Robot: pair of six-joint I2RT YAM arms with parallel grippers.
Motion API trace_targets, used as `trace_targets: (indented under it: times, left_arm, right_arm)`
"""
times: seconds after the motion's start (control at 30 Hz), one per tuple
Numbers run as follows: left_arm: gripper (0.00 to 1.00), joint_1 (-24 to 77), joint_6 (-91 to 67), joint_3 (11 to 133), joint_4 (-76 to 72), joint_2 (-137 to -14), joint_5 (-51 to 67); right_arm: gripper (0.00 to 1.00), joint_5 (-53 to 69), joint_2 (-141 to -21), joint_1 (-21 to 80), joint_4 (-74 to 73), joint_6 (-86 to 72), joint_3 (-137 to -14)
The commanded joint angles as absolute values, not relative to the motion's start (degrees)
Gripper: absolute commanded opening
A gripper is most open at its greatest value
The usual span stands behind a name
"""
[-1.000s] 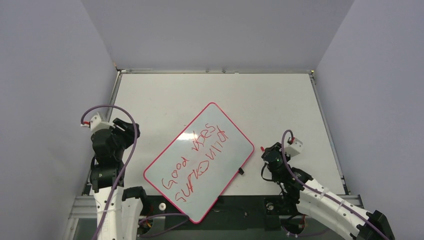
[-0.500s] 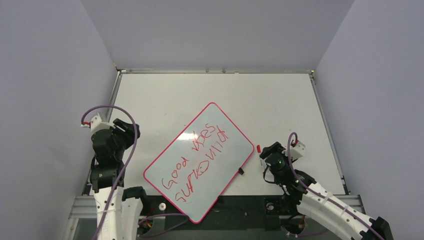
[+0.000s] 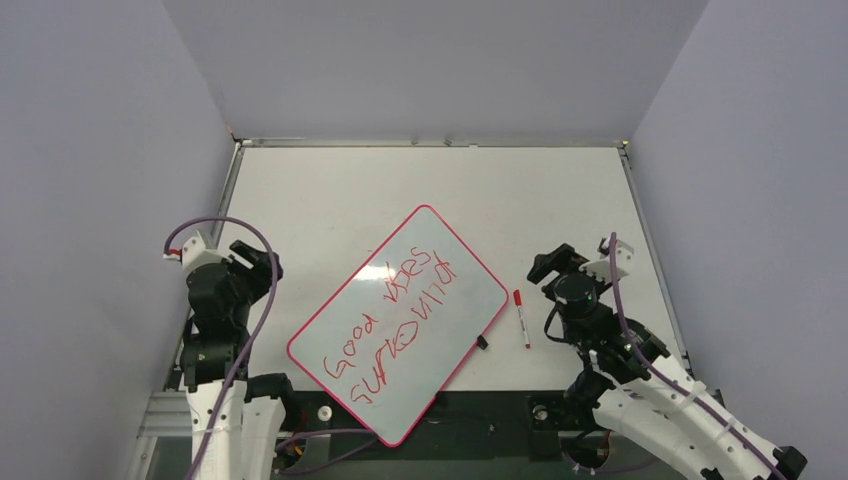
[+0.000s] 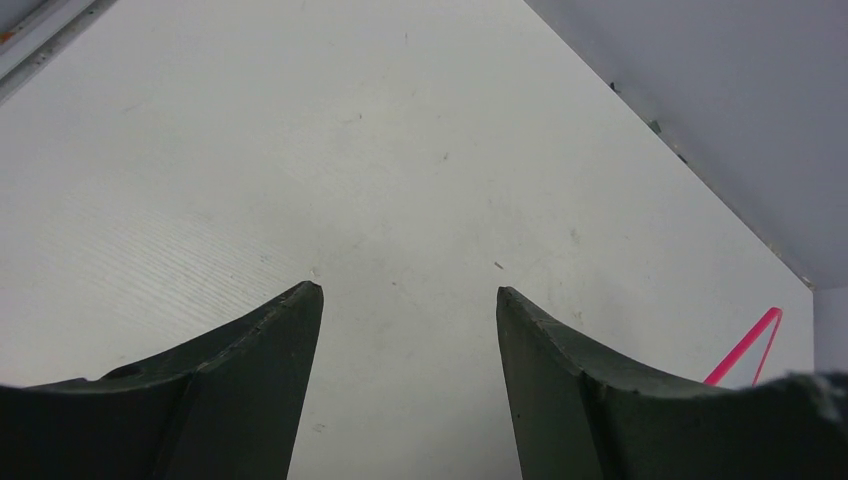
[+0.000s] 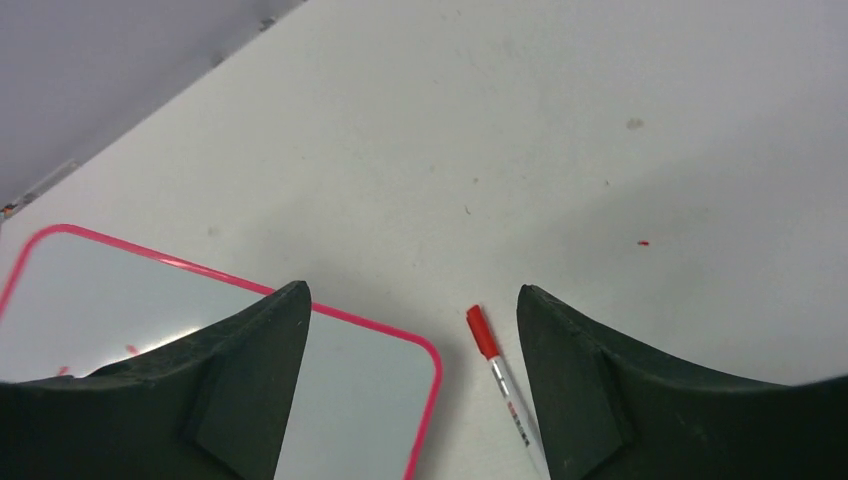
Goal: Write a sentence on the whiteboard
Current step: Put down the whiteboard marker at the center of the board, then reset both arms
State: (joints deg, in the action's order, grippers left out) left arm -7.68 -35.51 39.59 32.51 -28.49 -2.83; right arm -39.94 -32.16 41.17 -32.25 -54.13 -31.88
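The whiteboard, white with a pink frame, lies slantwise on the table between the two arms. The sentence runs across it in two lines of red handwriting, the upper reading "Good vibes". A red-capped marker lies flat on the table just right of the board, also the marker between the right fingers' outlines. My right gripper hangs above it, open and holding nothing; the right gripper looks down on the whiteboard corner. My left gripper is open over bare table left of the board; the left gripper is empty.
A small black clip sits on the board's near right edge. The pale table stretches behind the board to a metal rail, with grey walls on three sides. The board's pink corner shows at the left wrist view's right edge.
My right gripper opened and let go of the marker, which now lies on the table. The right arm rose. The left jaws widened a little.
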Motion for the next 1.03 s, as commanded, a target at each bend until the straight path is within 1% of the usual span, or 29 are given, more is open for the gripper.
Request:
trace_targets:
  times: [0.0,0.07,0.13,0.27,0.33,0.6,0.93,1.0]
  left_arm:
    - [0.63,-6.57,-34.66,40.22,33.37,-27.49,-5.97]
    - [0.64,-6.37,-34.79,40.25,33.59,-27.51,-6.33]
    - [0.64,-6.06,-34.85,40.35,33.84,-27.53,-6.57]
    - [0.64,-5.62,-34.77,40.5,34.06,-27.03,-7.3]
    - [0.64,-5.44,-34.7,40.47,34.02,-26.55,-7.52]
    - [0.64,-5.37,-34.67,40.16,33.51,-25.63,-7.14]
    - [0.64,-5.44,-34.62,40.08,33.51,-25.63,-7.3]
    - [0.64,-5.45,-34.61,40.08,33.54,-25.63,-7.33]
  right_arm:
    - [0.72,-41.55,-37.08,40.71,-33.29,-43.12,-46.37]
    - [0.74,-40.96,-39.56,40.72,-34.22,-41.54,-51.64]
    - [0.79,-39.96,-41.46,40.77,-34.39,-39.86,-55.72]
    - [0.86,-39.57,-43.37,40.75,-34.08,-38.05,-59.62]
    - [0.88,-39.41,-43.88,40.73,-33.11,-37.46,-59.88]
    - [0.89,-35.16,-44.92,40.7,-31.39,-37.34,-58.58]
    - [0.89,-32.85,-44.48,40.7,-29.14,-35.37,-57.52]
    - [0.91,-33.08,-43.77,40.69,-29.09,-35.66,-57.32]
